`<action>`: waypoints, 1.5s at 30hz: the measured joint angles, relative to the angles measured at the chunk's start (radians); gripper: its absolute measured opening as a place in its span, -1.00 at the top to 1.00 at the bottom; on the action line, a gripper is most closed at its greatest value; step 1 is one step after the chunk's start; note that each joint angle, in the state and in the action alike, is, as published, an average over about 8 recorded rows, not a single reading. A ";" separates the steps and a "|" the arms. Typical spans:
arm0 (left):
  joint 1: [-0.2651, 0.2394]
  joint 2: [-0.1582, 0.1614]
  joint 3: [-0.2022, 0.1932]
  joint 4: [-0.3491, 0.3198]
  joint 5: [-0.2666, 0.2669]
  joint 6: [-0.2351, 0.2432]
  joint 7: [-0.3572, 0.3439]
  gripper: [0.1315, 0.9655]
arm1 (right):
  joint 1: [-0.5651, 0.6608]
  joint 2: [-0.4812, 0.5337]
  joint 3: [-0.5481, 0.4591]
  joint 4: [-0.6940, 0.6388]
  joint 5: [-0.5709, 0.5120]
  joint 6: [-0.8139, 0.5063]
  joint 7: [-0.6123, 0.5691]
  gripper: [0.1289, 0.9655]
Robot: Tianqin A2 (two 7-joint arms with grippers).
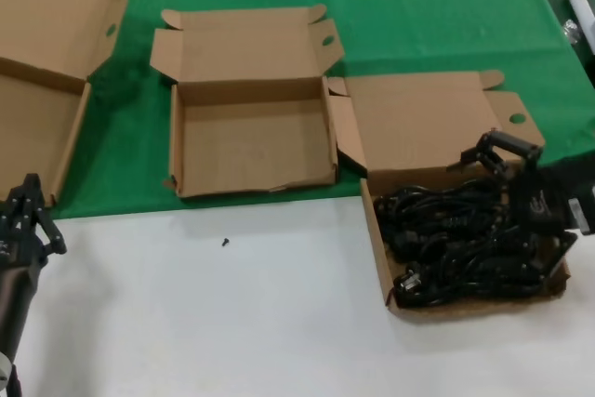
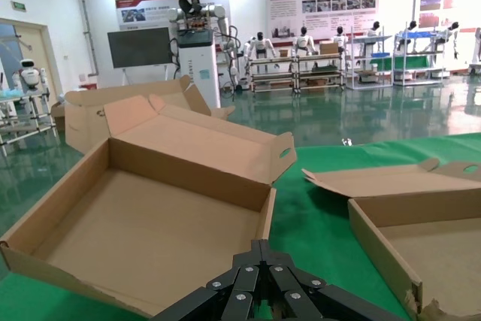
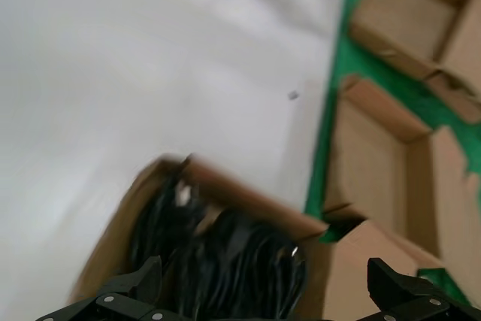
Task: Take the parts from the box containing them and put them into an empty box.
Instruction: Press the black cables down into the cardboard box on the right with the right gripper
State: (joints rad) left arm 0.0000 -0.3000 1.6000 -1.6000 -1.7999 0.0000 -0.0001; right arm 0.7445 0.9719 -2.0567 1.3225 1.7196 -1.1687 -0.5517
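Observation:
The box containing the parts (image 1: pixel 379 258) stands at the right, its lid (image 1: pixel 418 123) folded back, and holds a tangle of black cables (image 1: pixel 456 239). My right gripper (image 1: pixel 509 200) hangs open just above that tangle at the box's right side, with nothing between its fingers. In the right wrist view the cables (image 3: pixel 225 261) lie below the wide-open right gripper (image 3: pixel 263 283). The empty box (image 1: pixel 251 141) sits in the middle on the green cloth, also seen as the empty box (image 3: pixel 372 148) and the empty box (image 2: pixel 443 246). My left gripper (image 1: pixel 28 216) is parked shut at the lower left, shown as the left gripper (image 2: pixel 259 249).
A bigger open cardboard box (image 1: pixel 37 72) stands at the far left, directly ahead of the left wrist as the bigger box (image 2: pixel 150 216). A small dark speck (image 1: pixel 225 243) lies on the white tabletop (image 1: pixel 232 323). Green cloth (image 1: pixel 418 6) covers the back half.

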 joint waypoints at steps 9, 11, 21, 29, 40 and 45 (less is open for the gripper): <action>0.000 0.000 0.000 0.000 0.000 0.000 0.000 0.97 | 0.096 -0.063 -0.027 -0.143 -0.127 -0.079 -0.158 -1.00; 0.000 0.000 0.000 0.000 0.000 0.000 0.000 0.97 | 0.104 -0.073 -0.028 -0.164 -0.145 -0.083 -0.179 -1.00; 0.000 0.000 0.000 0.000 0.000 0.000 0.000 0.97 | 0.116 -0.102 -0.019 -0.229 -0.194 -0.089 -0.238 -0.97; 0.000 0.000 0.000 0.000 0.000 0.000 0.000 0.97 | 0.117 -0.116 -0.007 -0.261 -0.209 -0.088 -0.254 -0.86; 0.000 0.000 0.000 0.000 0.000 0.000 0.000 0.97 | 0.115 -0.126 0.005 -0.280 -0.220 -0.089 -0.252 -0.62; 0.000 0.000 0.000 0.000 0.000 0.000 0.000 0.97 | 0.114 -0.130 0.008 -0.282 -0.226 -0.089 -0.249 -0.37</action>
State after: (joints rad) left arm 0.0000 -0.3000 1.6000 -1.6000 -1.7998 0.0000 -0.0002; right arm 0.8587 0.8422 -2.0492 1.0403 1.4939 -1.2573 -0.8008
